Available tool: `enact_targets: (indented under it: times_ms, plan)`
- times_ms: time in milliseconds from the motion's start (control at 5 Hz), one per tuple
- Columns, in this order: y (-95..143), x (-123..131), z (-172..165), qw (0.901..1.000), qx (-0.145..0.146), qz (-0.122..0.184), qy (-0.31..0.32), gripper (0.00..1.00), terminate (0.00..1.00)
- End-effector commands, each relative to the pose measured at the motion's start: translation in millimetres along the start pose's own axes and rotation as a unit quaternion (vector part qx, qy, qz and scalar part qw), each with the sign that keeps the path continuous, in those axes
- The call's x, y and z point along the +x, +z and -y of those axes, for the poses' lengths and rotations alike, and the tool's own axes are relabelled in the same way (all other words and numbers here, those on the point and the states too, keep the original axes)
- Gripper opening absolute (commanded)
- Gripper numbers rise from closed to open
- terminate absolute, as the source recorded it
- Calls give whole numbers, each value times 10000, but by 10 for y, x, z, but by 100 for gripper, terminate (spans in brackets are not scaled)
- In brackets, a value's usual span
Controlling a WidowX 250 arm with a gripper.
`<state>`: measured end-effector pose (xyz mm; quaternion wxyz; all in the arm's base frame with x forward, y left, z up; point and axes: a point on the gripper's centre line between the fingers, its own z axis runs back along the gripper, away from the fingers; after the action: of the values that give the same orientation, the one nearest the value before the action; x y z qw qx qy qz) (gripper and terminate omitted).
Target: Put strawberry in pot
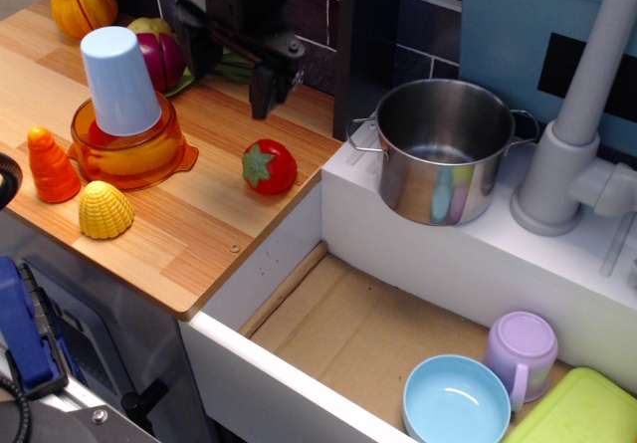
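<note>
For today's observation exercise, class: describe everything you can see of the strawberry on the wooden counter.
The strawberry is a small, glossy red toy that looks like plastic, with a green star-shaped leafy cap facing left toward the orange bowl. It lies on its side on the wooden counter, close to the counter's right edge. Nothing but the counter touches it. The gripper hangs above and behind it, not in contact. The steel pot stands to its right on the white ledge, apart from it.

Single view, high and oblique, near; wooden counter [199, 214] at 9 o'clock, sink basin [348, 333] at 5 o'clock.
</note>
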<state>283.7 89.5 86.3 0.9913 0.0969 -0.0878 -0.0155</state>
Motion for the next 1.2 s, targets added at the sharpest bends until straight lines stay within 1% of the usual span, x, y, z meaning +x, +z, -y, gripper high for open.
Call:
enact_targets:
  times_ms: [0, 400, 600, 800, 1000]
  plan:
    - [-62, 55, 17, 9997, 105, 215, 102, 100, 0]
    - [-265, 79, 110, 9989, -108, 371, 281, 100, 0]
    - [-327, 109, 182, 9984, -168, 422, 335, 100, 0]
    - [-427, 104, 229, 9973, -398, 489, 375, 100, 0]
    - [-480, 82, 271, 9962, -573, 488, 433, 100, 0]
